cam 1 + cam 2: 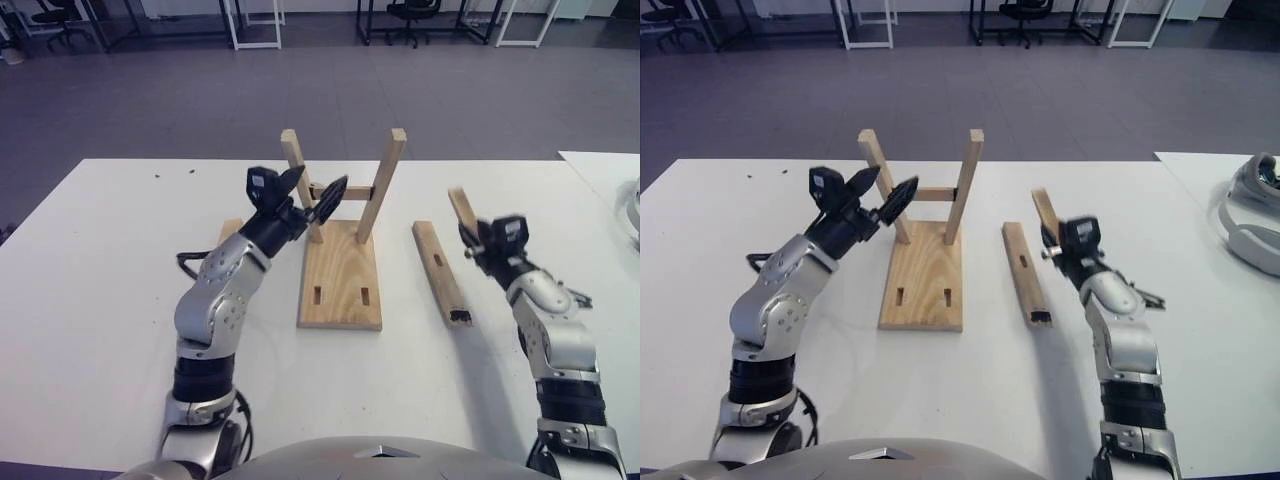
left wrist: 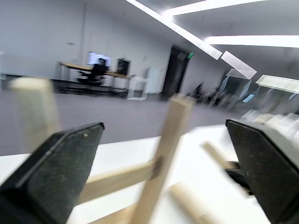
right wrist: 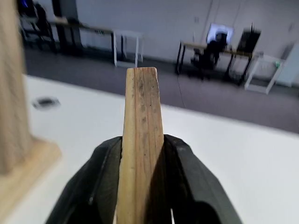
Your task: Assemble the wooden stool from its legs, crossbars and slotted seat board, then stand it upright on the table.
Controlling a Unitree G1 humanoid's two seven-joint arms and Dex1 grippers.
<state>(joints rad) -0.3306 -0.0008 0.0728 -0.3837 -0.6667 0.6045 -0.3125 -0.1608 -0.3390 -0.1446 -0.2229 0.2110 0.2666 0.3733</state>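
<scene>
**Surface** [image 1: 120,300]: white, carries all the parts.

**Seat board** [image 1: 340,270]: lies flat at the centre. Two slots [image 1: 317,295] in its near end are unfilled.

**Legs:** the left leg [image 1: 293,165] and right leg [image 1: 385,180] stand in the far end of the seat board. Both lean slightly outward at the top. A crossbar [image 1: 355,192] joins them at about mid-height.

**Loose leg** [image 1: 440,270]: lies flat to the right of the seat board and apart from it.

**Left gripper** [image 1: 322,178]: raised above the surface beside the left leg. The fingers [image 2: 60,163] are spread wide and hold nothing. In the left wrist view the crossbar and right leg appear between them. Whether either finger touches the wood cannot be told.

**Right gripper** [image 3: 142,161]: raised above the surface, just right of the loose leg. Its fingers are clamped on a short stick [image 3: 141,121], one on each broad face. The free end of the stick points up and away from the robot.

**Other items:**
- A further wooden piece [image 1: 230,229] lies left of the seat board, mostly hidden by the left arm.
- A black cable [image 1: 184,262] loops out from the left arm.
- A white device [image 1: 1252,215] sits at the far right.
</scene>
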